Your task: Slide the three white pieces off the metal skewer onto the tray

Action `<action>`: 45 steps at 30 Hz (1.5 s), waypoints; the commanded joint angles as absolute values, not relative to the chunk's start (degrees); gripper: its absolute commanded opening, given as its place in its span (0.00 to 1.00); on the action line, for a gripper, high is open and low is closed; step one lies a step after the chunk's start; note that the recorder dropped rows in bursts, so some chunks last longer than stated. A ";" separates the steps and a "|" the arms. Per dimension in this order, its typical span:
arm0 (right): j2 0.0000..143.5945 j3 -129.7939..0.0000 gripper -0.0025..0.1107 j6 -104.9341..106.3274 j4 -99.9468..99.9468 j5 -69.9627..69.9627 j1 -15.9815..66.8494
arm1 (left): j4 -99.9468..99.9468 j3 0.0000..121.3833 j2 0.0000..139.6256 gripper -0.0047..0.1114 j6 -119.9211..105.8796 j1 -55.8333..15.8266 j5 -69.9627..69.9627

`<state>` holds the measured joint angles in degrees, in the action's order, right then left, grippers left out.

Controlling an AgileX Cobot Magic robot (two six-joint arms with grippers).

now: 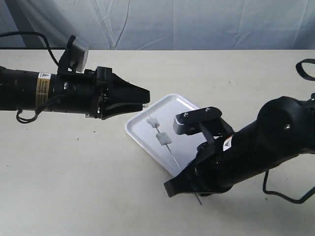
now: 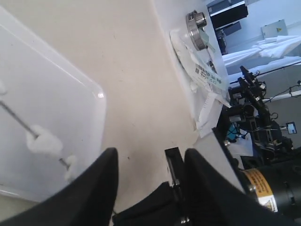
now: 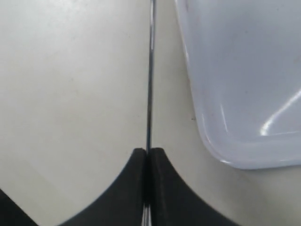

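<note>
The white tray lies mid-table. The thin metal skewer slants across it, and two white pieces are threaded on it. A third small white bit shows at the skewer's far end, by the left fingertips. My right gripper is shut on the skewer's near end; in the right wrist view the skewer runs out from between the closed right gripper. My left gripper is open, empty, beside the tray's corner. One piece sits just off its finger.
Bare beige tabletop surrounds the tray. A wrinkled pale backdrop closes off the far edge. A dark cable loop lies at the far right. The left wrist view shows equipment and papers beyond the table.
</note>
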<state>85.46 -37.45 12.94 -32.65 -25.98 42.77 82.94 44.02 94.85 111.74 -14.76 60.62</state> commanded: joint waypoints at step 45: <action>67.57 -28.21 0.02 30.36 -47.58 -32.63 29.06 | 57.82 51.02 106.68 0.37 104.32 -23.53 56.96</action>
<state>68.03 -28.45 29.90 -47.13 -32.92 29.25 59.20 50.80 106.46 104.47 -22.86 57.15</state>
